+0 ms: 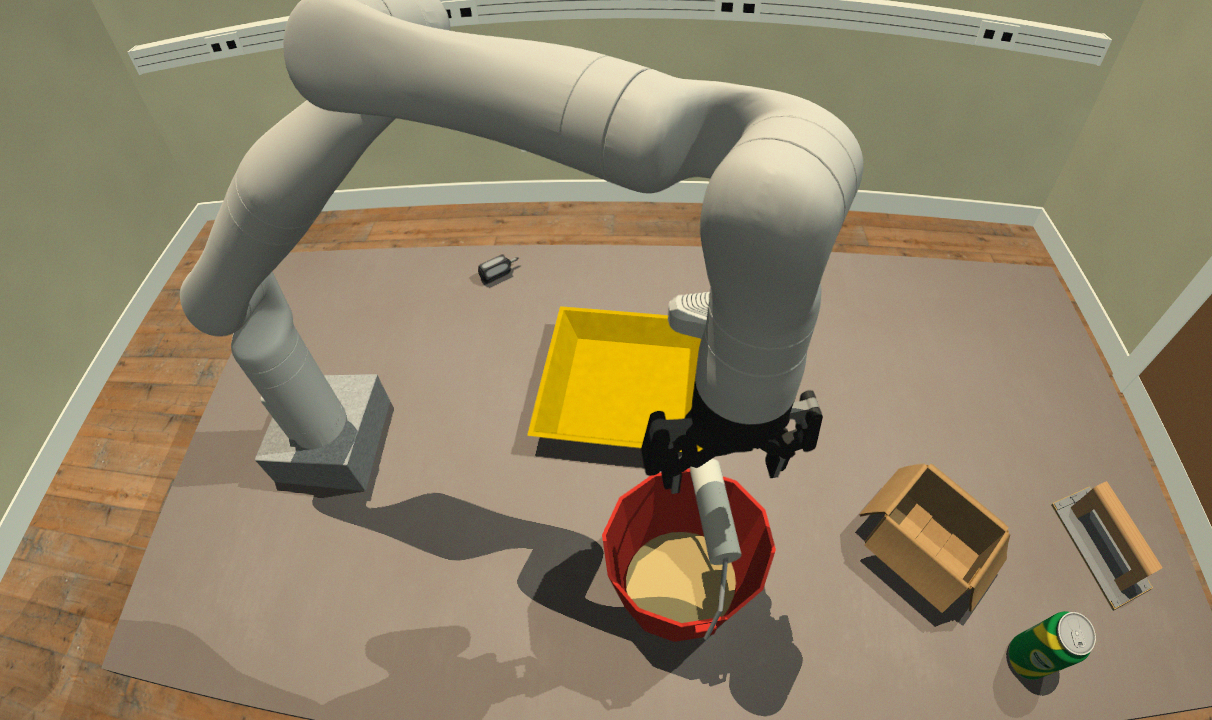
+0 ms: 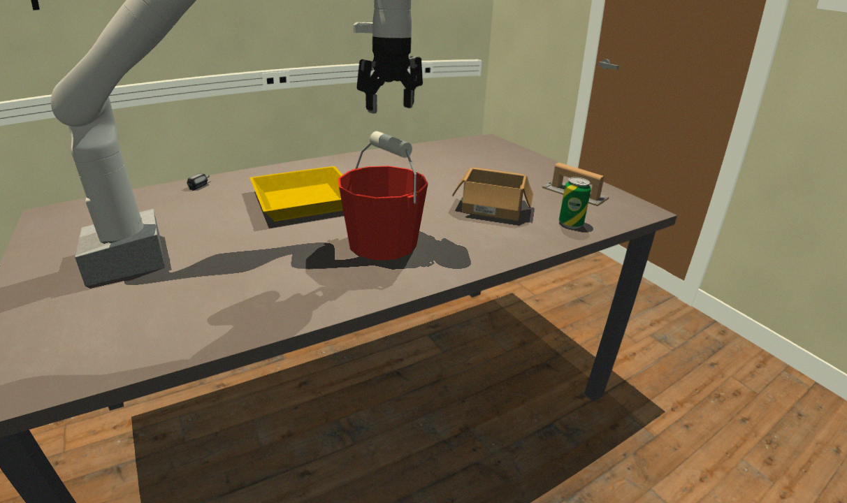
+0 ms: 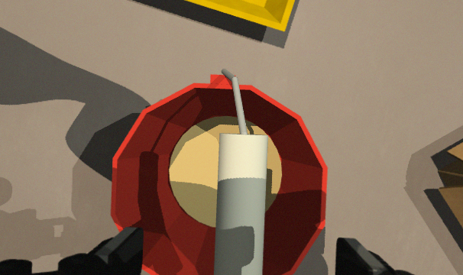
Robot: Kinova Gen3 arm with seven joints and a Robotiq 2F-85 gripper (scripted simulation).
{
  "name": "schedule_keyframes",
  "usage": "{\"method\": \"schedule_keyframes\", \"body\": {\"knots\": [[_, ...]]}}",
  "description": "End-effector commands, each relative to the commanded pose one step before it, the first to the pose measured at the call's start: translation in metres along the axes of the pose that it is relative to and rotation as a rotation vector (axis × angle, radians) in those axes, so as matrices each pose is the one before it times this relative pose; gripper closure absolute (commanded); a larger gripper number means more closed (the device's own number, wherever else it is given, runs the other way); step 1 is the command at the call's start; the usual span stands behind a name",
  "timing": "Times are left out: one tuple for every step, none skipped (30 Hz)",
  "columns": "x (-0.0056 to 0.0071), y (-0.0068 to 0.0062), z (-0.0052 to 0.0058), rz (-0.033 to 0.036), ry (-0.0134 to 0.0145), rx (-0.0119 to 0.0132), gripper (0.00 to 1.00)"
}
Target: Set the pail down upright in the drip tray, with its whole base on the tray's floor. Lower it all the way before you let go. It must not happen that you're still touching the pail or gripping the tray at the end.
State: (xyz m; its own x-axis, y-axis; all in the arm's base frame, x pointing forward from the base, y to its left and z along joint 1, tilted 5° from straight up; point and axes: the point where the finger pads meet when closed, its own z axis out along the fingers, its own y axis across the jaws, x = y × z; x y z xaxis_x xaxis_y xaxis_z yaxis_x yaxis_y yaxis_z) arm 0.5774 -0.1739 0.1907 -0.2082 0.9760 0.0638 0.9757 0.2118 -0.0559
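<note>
The black fingers [image 2: 371, 100] were spread wide apart and held nothing. The gripper [image 2: 389, 105] hung well above the pale round grip [image 2: 391, 143] of the thin grey wire handle [image 2: 414, 181]. That handle stood up over the red plastic pail [image 2: 382, 215], which sat upright on the brown tabletop [image 2: 238, 293], just beside the square yellow drip tray [image 2: 270, 203] but not in it.

To do this step well, the gripper should come straight down with one finger on each side of the grip. It should squeeze the grip in the middle, I think, so the pail hangs level and does not tip.
</note>
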Motion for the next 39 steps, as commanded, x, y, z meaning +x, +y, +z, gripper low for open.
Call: {"method": "schedule_keyframes", "body": {"knots": [[-0.00016,0.00024,-0.00133,-0.00007,-0.00112,-0.00223,0.00],[0.00000,0.00000,0.00000,0.00000,0.00000,0.00000,0.00],[0.00000,0.00000,0.00000,0.00000,0.00000,0.00000,0.00],[0.00000,0.00000,0.00000,0.00000,0.00000,0.00000,0.00],[0.00000,0.00000,0.00000,0.00000,0.00000,0.00000,0.00],[0.00000,0.00000,0.00000,0.00000,0.00000,0.00000,0.00],[0.00000,0.00000,0.00000,0.00000,0.00000,0.00000,0.00],[0.00000,0.00000,0.00000,0.00000,0.00000,0.00000,0.00],[0.00000,0.00000,0.00000,0.00000,0.00000,0.00000,0.00],[0.00000,0.00000,0.00000,0.00000,0.00000,0.00000,0.00],[0.00000,0.00000,0.00000,0.00000,0.00000,0.00000,0.00],[0.00000,0.00000,0.00000,0.00000,0.00000,0.00000,0.00],[0.00000,0.00000,0.00000,0.00000,0.00000,0.00000,0.00],[0.00000,0.00000,0.00000,0.00000,0.00000,0.00000,0.00],[0.00000,0.00000,0.00000,0.00000,0.00000,0.00000,0.00],[0.00000,0.00000,0.00000,0.00000,0.00000,0.00000,0.00],[0.00000,0.00000,0.00000,0.00000,0.00000,0.00000,0.00],[0.00000,0.00000,0.00000,0.00000,0.00000,0.00000,0.00],[0.00000,0.00000,0.00000,0.00000,0.00000,0.00000,0.00],[0.00000,0.00000,0.00000,0.00000,0.00000,0.00000,0.00],[0.00000,0.00000,0.00000,0.00000,0.00000,0.00000,0.00],[0.00000,0.00000,0.00000,0.00000,0.00000,0.00000,0.00],[0.00000,0.00000,0.00000,0.00000,0.00000,0.00000,0.00],[0.00000,0.00000,0.00000,0.00000,0.00000,0.00000,0.00],[0.00000,0.00000,0.00002,0.00000,0.00000,0.00000,0.00],[0.00000,0.00000,0.00006,0.00000,0.00000,0.00000,0.00],[0.00000,0.00000,0.00011,0.00000,0.00000,0.00000,0.00],[0.00000,0.00000,0.00018,0.00000,0.00000,0.00000,0.00],[0.00000,0.00000,0.00026,0.00000,0.00001,0.00001,0.00],[0.00000,0.00000,0.00035,0.00000,0.00001,0.00001,0.00],[0.00000,0.00000,0.00045,0.00000,0.00001,0.00001,0.00],[0.00000,0.00000,0.00056,0.00000,0.00001,0.00001,0.00],[0.00000,0.00000,0.00067,0.00001,0.00001,0.00002,0.00],[0.00000,0.00000,0.00079,0.00001,0.00001,0.00002,0.00],[0.00000,0.00000,0.00090,0.00001,0.00001,0.00002,0.00],[0.00000,0.00000,0.00102,0.00001,0.00001,0.00002,0.00],[0.00000,0.00001,0.00113,0.00000,0.00000,0.00000,0.00],[0.00000,0.00001,0.00125,0.00000,0.00000,0.00000,0.00],[0.00000,0.00000,0.00000,0.00000,0.00000,0.00000,0.00]]}}
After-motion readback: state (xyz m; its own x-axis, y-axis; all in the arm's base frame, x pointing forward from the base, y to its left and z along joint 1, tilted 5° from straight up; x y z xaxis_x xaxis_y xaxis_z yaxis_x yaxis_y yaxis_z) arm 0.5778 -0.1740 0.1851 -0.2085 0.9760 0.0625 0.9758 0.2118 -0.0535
